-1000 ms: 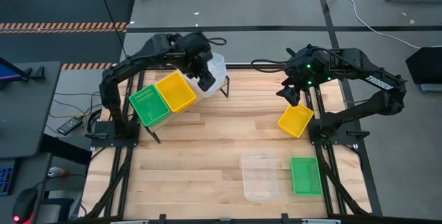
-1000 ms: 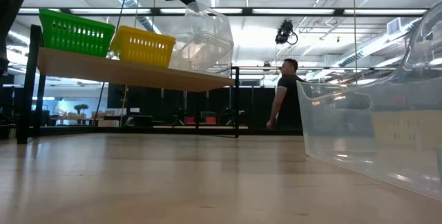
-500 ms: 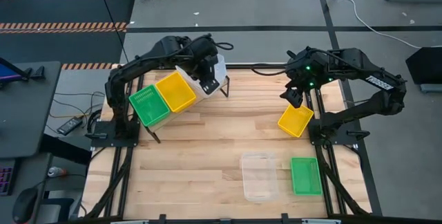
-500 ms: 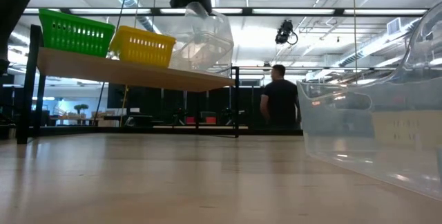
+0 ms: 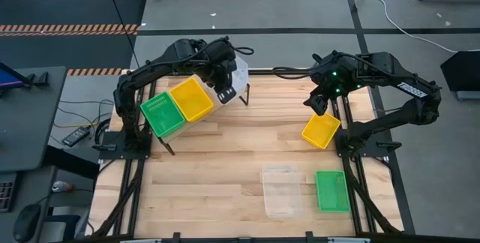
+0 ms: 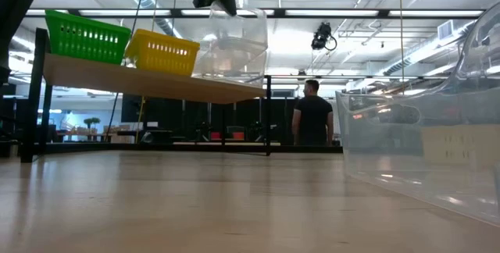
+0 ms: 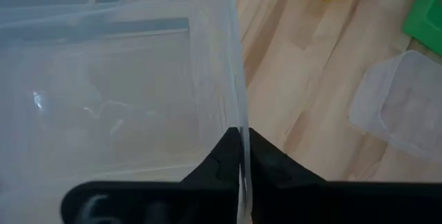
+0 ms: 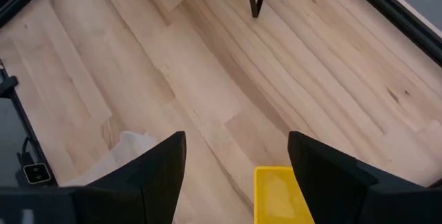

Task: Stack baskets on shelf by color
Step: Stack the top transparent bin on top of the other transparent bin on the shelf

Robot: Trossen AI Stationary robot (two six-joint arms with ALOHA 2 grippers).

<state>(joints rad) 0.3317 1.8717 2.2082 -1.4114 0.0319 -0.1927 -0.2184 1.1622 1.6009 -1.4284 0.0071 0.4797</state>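
With the left gripper [image 7: 240, 156] fingers clamped on the thin wall of the clear translucent plastic basket [image 5: 235, 76] at the level plywood shelf's [image 6: 148, 82] end beside the yellow basket [image 5: 190, 98], and the right gripper [image 8: 236, 165] fingers apart above the bench [image 5: 225, 160], that slick rim may slip or the basket slide off.

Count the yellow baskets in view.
2: one yellow basket on the shelf between green and clear ones, another on the table below the right hand. Nested ones may be hidden.

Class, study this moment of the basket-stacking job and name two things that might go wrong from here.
1. The left tool pinches only the thin rim of the clear basket on the shelf; the basket might slip or tip if lifted.
2. The shelf is level, but the clear basket sits at its far end beside the yellow basket, so it might slide off if bumped.
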